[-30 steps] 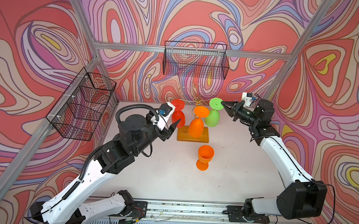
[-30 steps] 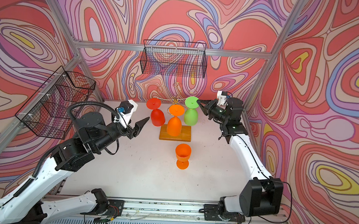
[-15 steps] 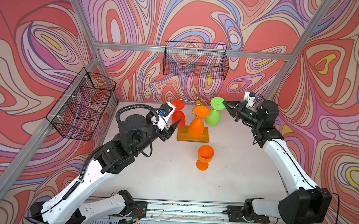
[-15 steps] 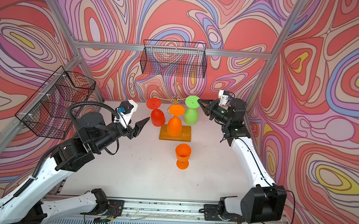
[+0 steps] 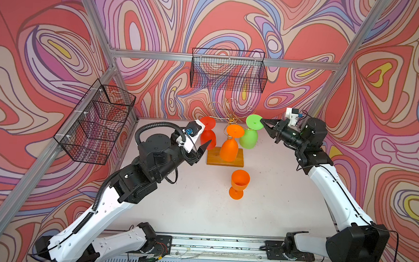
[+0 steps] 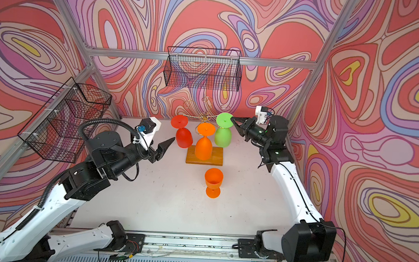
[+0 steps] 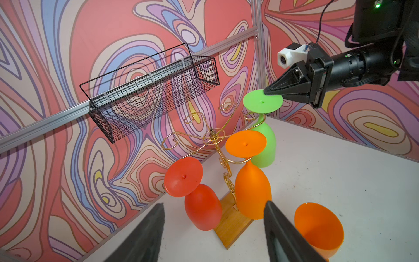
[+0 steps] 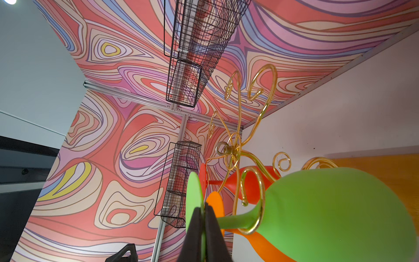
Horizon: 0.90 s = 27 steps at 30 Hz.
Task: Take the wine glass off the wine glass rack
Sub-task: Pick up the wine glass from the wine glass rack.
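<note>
Right hand [image 8: 205,209] clenched on the green glass [image 8: 328,204], pinching the rim of its foot disc [image 8: 194,195] edge-on. The glass hangs upside down straight ahead of that hand, with its stem through a gold curl of the rack [image 8: 229,149]. Not off yet.

Looks like matte plastic: probably light, stiff, not brittle, maybe a bit slick. The disc is thin, so a rim pinch may let the bowl swing. A safer hold is likely deeper on the disc, or on the stem just under it. It probably has to slide out through the curl's open side, not lift straight up. The rack is thin wire on a wooden base [image 5: 213,158] and could tip if dragged.

Just past the green one is the hanging orange glass [image 5: 228,150]. The red glass [image 5: 210,136] hangs farther from the right hand. Left hand [image 5: 207,144] released, empty, well short of the red bowl. Standing orange glass [image 5: 239,181] is upright on the desk [image 5: 198,210], well apart from both hands.

Count:
- **Glasses:** 4 (1 green, 1 red, 2 orange); 3 hung, 1 standing.
- **Rack:** 1.
- **Baskets:** 2, back basket [image 5: 228,73] and side basket [image 5: 96,124], both far, on the walls.
</note>
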Tool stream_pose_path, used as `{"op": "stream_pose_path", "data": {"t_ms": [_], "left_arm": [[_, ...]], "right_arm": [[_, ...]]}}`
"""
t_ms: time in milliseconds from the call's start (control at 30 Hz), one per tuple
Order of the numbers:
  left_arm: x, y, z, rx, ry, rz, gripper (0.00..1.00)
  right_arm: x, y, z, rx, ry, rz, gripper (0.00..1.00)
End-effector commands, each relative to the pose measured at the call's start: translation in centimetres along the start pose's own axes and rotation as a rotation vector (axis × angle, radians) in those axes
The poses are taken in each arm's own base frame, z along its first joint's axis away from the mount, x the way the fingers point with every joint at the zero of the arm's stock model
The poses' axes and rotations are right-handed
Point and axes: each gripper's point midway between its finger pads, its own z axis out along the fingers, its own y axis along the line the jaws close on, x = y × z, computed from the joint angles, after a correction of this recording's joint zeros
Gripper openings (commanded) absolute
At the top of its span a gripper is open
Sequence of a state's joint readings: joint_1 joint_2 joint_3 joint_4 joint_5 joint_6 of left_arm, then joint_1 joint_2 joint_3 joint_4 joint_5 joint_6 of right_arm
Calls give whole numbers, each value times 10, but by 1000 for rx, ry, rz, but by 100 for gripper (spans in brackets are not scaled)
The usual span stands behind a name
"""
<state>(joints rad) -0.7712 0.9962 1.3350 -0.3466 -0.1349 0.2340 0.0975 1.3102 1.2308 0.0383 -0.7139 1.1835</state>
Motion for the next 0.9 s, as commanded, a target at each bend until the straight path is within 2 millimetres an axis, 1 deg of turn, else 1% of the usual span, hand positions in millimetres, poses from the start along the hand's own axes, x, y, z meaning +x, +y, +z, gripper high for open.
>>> {"op": "stream_pose_path", "data": {"t_ms": [0, 433, 633, 867], "left_arm": [[-6, 4, -2, -6, -23, -12, 68], [-5, 4, -2, -9, -17, -11, 68], [-5, 4, -1, -8, -16, -11, 68], [-3, 3, 0, -5, -11, -10, 68]], "right_arm": [[2, 3, 2, -29, 22, -5, 0], [0, -4, 15, -36, 32, 12, 0], [1, 0, 21, -50, 41, 10, 0], [-3, -3, 29, -50, 36, 7, 0]]}}
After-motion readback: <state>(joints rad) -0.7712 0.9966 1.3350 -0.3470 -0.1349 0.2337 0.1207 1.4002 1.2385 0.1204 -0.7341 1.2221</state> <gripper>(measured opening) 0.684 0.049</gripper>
